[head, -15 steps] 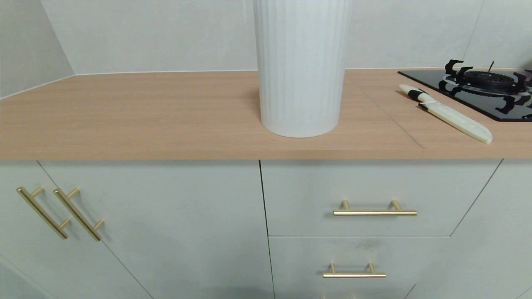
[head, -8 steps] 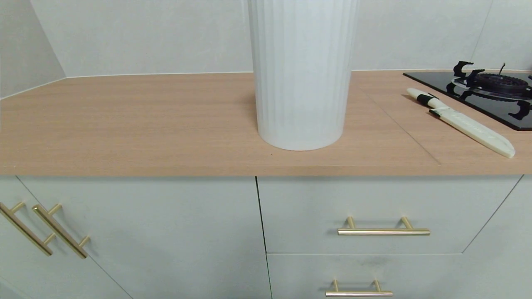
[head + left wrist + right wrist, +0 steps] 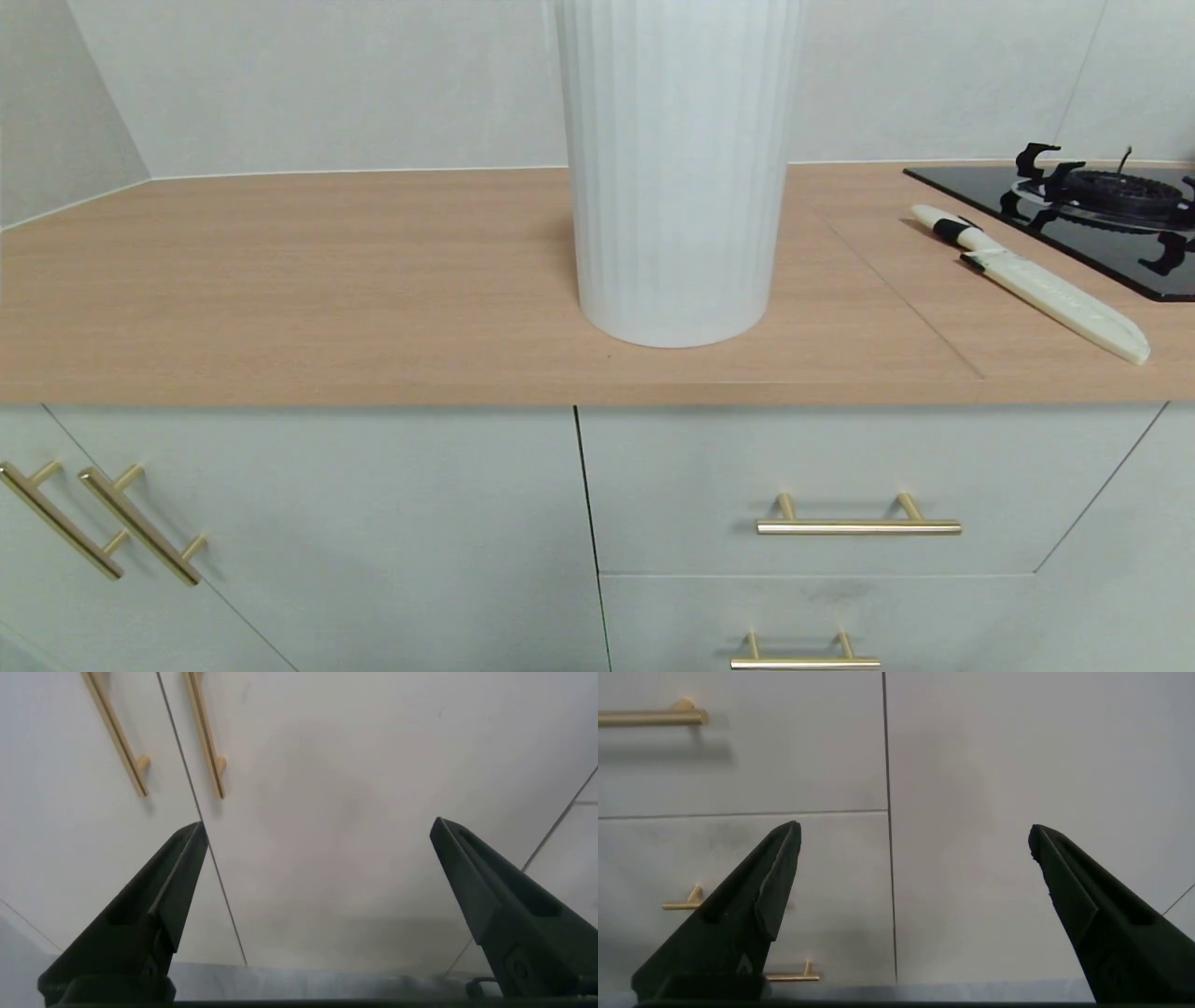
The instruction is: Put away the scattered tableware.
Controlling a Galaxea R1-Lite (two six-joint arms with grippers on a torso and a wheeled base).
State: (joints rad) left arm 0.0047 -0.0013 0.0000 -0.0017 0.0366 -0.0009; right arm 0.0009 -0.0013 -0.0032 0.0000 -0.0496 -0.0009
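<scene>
A cream-white knife (image 3: pixel 1032 283) with a black band on its handle lies on the wooden counter (image 3: pixel 280 280) at the right, beside the stove. A tall white ribbed container (image 3: pixel 678 168) stands upright mid-counter near the front edge. My left gripper (image 3: pixel 318 831) is open, low in front of the pale cabinet doors, with nothing between its fingers. My right gripper (image 3: pixel 915 835) is also open and holds nothing, facing the drawer fronts below the counter.
A black gas stove (image 3: pixel 1092 215) sits at the far right of the counter. Below are cabinet doors with gold handles (image 3: pixel 140 523) at left and drawers with gold bar handles (image 3: pixel 857 525) at right. A tiled wall runs behind the counter.
The head camera has shifted, so the counter and container sit lower and look larger in the picture. Nothing on the counter has moved.
</scene>
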